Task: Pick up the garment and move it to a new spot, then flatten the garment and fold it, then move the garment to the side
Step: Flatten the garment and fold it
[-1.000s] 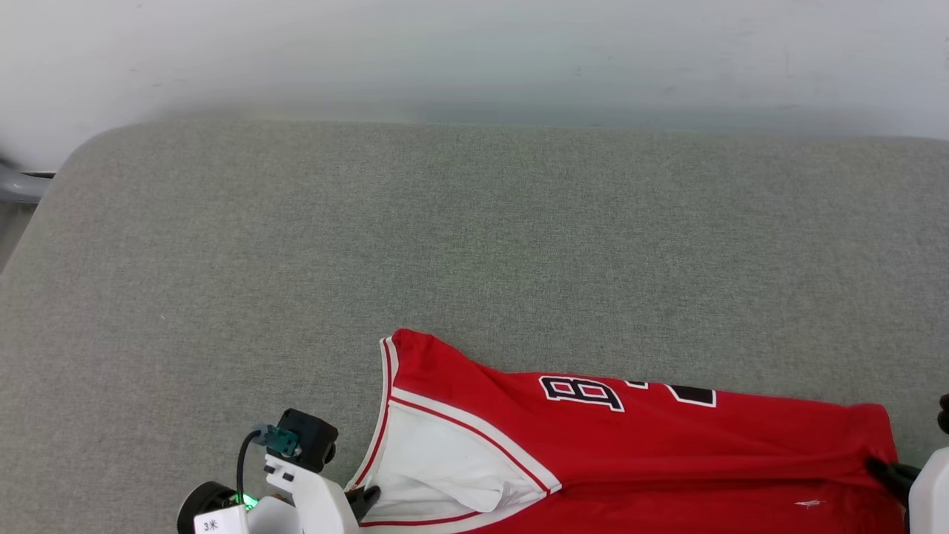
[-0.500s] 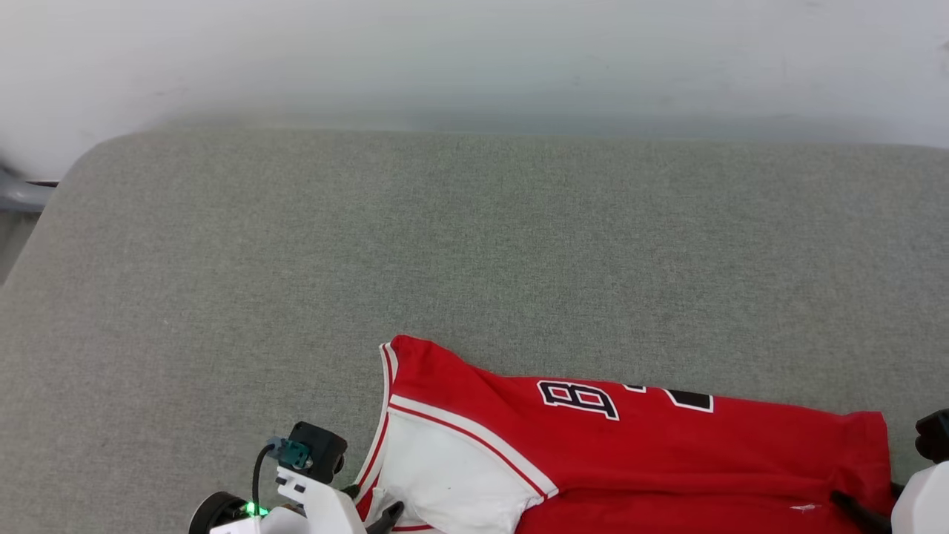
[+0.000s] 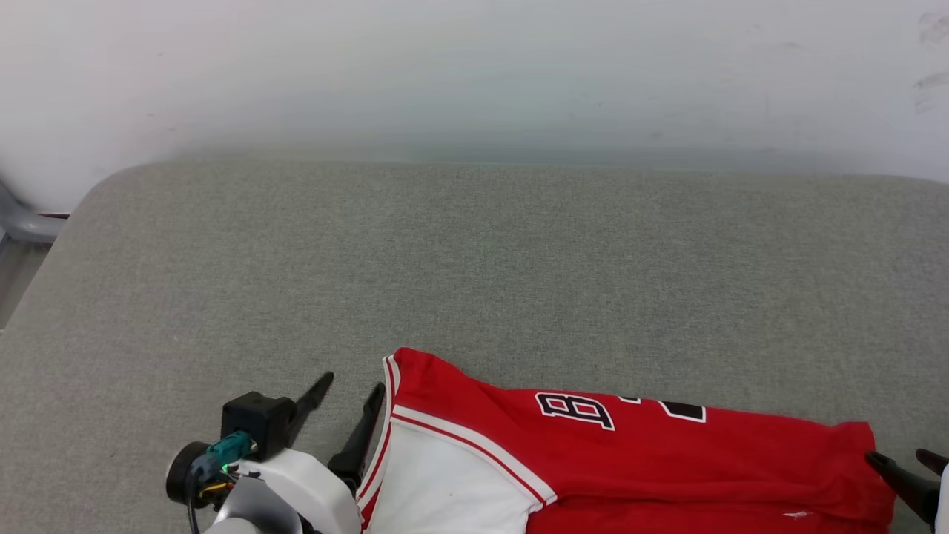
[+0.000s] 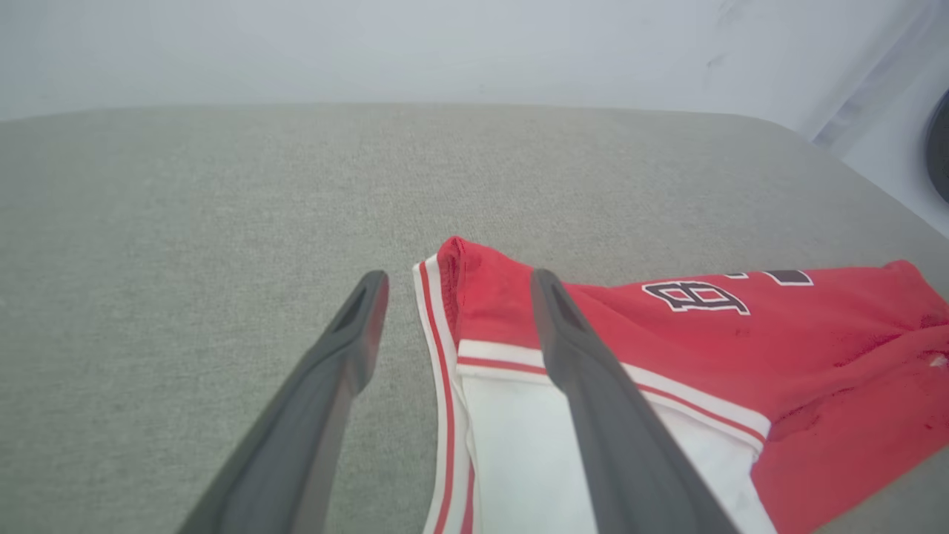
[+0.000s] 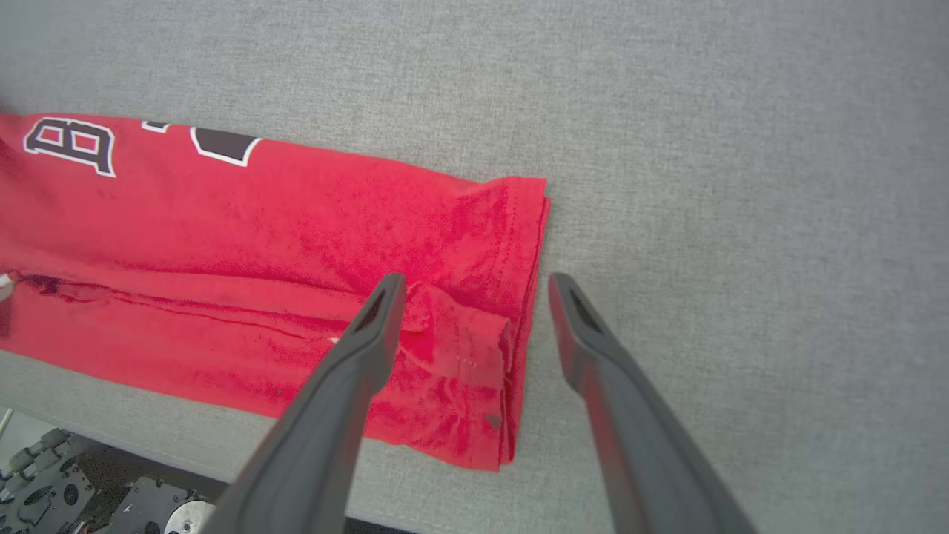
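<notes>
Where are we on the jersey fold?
Done: the garment lies on the grey surface as a long band, with layers doubled at the hem, so at least one fold looks made. In hand: nothing; the left gripper and right gripper are open, each straddling one end. Left: probably more folds, then moving it to the side.

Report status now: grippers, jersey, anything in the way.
Left gripper open at sleeve end, right gripper open at hem end, neither holding. Red jersey lies flat along near edge of grey fabric surface. No obstruction seen.
</notes>
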`<state>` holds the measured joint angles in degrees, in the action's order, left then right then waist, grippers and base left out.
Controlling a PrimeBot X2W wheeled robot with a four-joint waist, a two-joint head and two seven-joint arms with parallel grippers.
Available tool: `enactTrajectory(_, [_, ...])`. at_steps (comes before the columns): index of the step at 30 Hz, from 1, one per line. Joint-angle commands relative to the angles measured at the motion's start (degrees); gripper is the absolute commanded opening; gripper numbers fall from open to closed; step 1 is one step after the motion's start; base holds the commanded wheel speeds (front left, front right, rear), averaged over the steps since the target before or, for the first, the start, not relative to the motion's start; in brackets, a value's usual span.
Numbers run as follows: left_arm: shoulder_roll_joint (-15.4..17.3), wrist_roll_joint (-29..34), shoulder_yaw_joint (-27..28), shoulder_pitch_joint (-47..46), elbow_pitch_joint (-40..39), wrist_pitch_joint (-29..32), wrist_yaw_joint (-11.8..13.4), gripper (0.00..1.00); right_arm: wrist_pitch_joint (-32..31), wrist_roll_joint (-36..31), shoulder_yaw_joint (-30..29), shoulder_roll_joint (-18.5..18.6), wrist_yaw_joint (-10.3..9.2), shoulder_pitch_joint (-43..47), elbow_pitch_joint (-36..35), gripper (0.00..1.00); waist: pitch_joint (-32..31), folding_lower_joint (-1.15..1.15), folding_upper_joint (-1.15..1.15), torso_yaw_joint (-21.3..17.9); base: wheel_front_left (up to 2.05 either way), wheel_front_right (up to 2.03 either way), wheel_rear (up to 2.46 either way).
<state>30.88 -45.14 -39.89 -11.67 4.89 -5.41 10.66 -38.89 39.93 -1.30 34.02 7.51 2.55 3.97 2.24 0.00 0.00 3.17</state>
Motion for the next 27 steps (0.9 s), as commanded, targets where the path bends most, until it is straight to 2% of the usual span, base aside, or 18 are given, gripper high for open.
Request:
enactTrajectory(1, [-0.1, 2.0, 0.6, -0.4, 0.3, -3.2, 0.8, 1.0, -1.0, -0.6, -1.9, -1.9, -0.05, 0.1, -0.7, 1.0, 0.2, 0.0, 0.0, 0.2, 0.0, 0.0, 0.0])
enactTrajectory(4, [-1.3, 4.8, 1.7, -0.7, 0.5, -8.1, 1.2, 1.0, -3.7, -2.1, -5.6, -5.2, -0.05, -0.4, -1.2, 1.0, 0.6, 0.0, 0.0, 0.7, 0.0, 0.0, 0.0])
enactTrajectory(7, [-2.0, 9.4, 3.9, -1.0, 0.4, -9.6, 2.0, 1.0, -5.6, -5.3, -10.1, -9.0, -0.06, -1.1, 0.4, 1.0, 1.1, 0.0, 0.0, 1.2, 0.0, 0.0, 0.0])
enactTrajectory(8, [-2.7, 12.3, 5.4, -1.3, -1.2, -9.8, 2.1, 1.0, -6.2, -6.5, -11.6, -10.5, -0.05, -1.6, 1.3, 1.0, 1.3, 0.0, 0.0, 1.4, 0.0, 0.0, 0.0])
enactTrajectory(9, [-5.3, 19.8, 10.1, 1.2, -5.5, -9.8, 1.8, 1.0, -7.1, -10.0, -16.6, -14.1, -0.05, -2.8, 3.8, 1.0, 1.8, 0.0, 0.0, 2.1, 0.0, 0.0, 0.0])
enactTrajectory(12, [-7.8, 24.7, 13.4, 3.6, -7.7, -9.8, 0.4, 1.0, -7.5, -12.1, -19.7, -17.0, -0.04, -3.5, 5.9, 1.0, 2.2, 0.0, 0.0, 2.8, 0.0, 0.0, 0.0])
enactTrajectory(17, [-11.2, 31.1, 18.7, 6.8, -9.1, -9.8, -1.7, 1.0, -6.9, -13.5, -22.2, -19.3, -0.04, -4.5, 9.6, 1.0, 3.2, 0.0, 0.0, 3.6, 0.0, 0.0, 0.0])
enactTrajectory(20, [-13.4, 34.1, 21.7, 7.9, -10.1, -9.8, -2.9, 1.0, -6.3, -13.8, -22.4, -19.5, -0.04, -5.1, 11.7, 1.0, 3.8, 0.0, 0.0, 3.9, 0.0, 0.0, 0.0])
enactTrajectory(27, [-18.0, 37.4, 26.5, 10.9, -9.2, -9.8, -7.2, 1.0, -5.2, -13.0, -20.8, -20.1, -0.04, -5.7, 16.9, 1.0, 4.6, 0.0, 0.0, 4.3, 0.0, 0.0, 0.0])
